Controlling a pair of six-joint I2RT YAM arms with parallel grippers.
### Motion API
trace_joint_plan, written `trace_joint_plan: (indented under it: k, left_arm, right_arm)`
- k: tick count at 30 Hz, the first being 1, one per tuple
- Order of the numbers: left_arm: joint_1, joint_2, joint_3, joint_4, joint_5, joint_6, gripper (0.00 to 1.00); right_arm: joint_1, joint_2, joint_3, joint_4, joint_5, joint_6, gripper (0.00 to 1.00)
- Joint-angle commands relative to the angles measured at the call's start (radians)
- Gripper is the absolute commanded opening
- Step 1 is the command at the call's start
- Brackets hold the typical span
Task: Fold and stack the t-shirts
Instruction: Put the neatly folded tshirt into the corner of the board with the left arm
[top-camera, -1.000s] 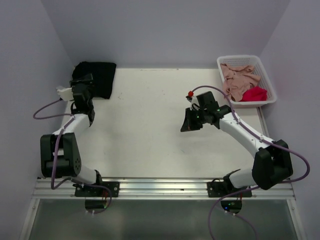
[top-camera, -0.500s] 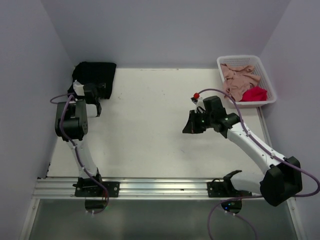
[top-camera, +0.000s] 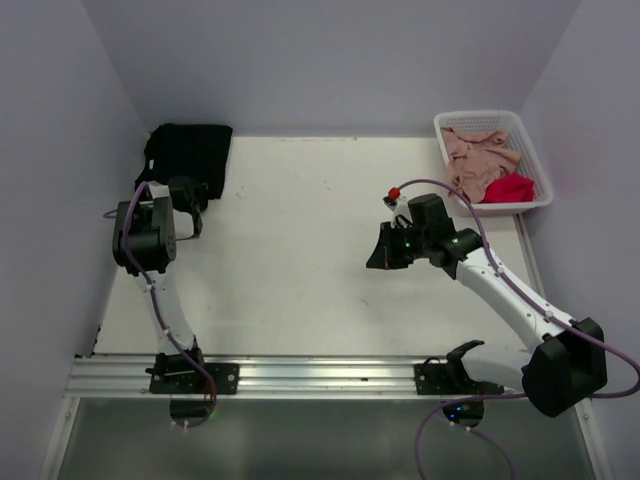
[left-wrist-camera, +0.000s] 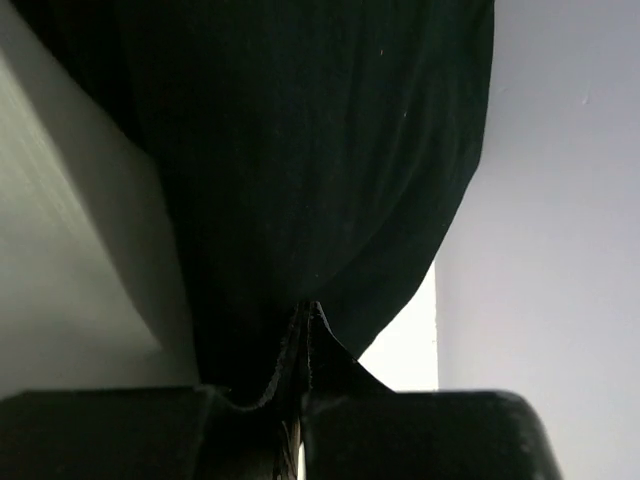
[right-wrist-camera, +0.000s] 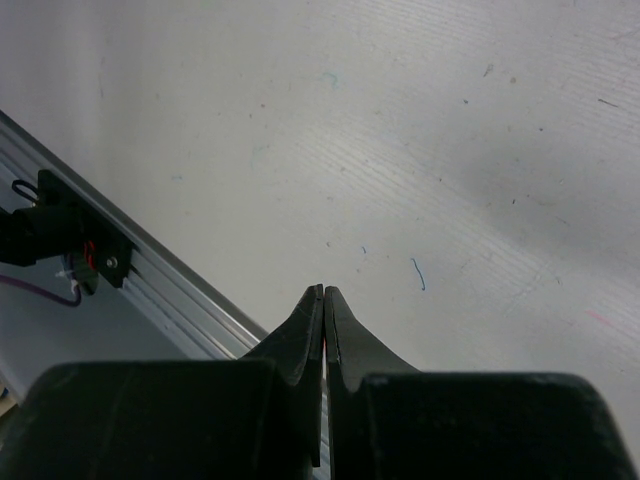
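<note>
black t-shirt (top-camera: 195, 150) lies at upper left; left gripper (top-camera: 192, 215) just below it, fingers pressed together. right gripper (top-camera: 378, 252), centre right, fingers closed on nothing above the table (top-camera: 290, 260).

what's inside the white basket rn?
In the white basket: crumpled dusty pink cloth fills most of it, with a bright red shirt bunched in the near-right corner. How many pink shirts there are, and anything beneath them, is covered.
</note>
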Motion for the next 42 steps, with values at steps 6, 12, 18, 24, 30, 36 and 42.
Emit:
trace_joint_plan:
  k: [6,12,18,24,30,36,42]
  left_arm:
    - [0.018,0.051,0.026,-0.131,0.007,-0.057,0.0]
    - [0.017,-0.112,-0.043,0.006,0.025,0.095,0.0]
    - [-0.042,-0.444,-0.027,0.068,0.261,0.442,0.46]
    - [-0.182,-0.702,-0.071,-0.223,0.464,0.663,0.96]
    - [-0.42,-0.949,-0.207,-0.488,0.473,0.858,1.0]
    - [-0.603,-1.17,-0.321,-0.743,0.389,0.887,1.0]
    - [-0.674,-1.344,-0.382,-0.901,0.363,0.87,1.0]
  right_arm:
    - [0.006,-0.021,0.01,-0.024,0.009,-0.009,0.0]
    - [0.004,-0.054,0.003,-0.022,0.023,-0.009,0.0]
    - [0.006,-0.1,-0.013,0.005,0.051,-0.014,0.04]
    - [0.006,-0.149,-0.022,0.001,0.117,-0.026,0.74]
    - [0.004,-0.232,-0.049,-0.047,0.206,-0.022,0.99]
    - [0.004,-0.351,-0.057,-0.136,0.347,0.012,0.99]
    - [0.004,-0.46,-0.054,-0.203,0.404,0.02,0.99]
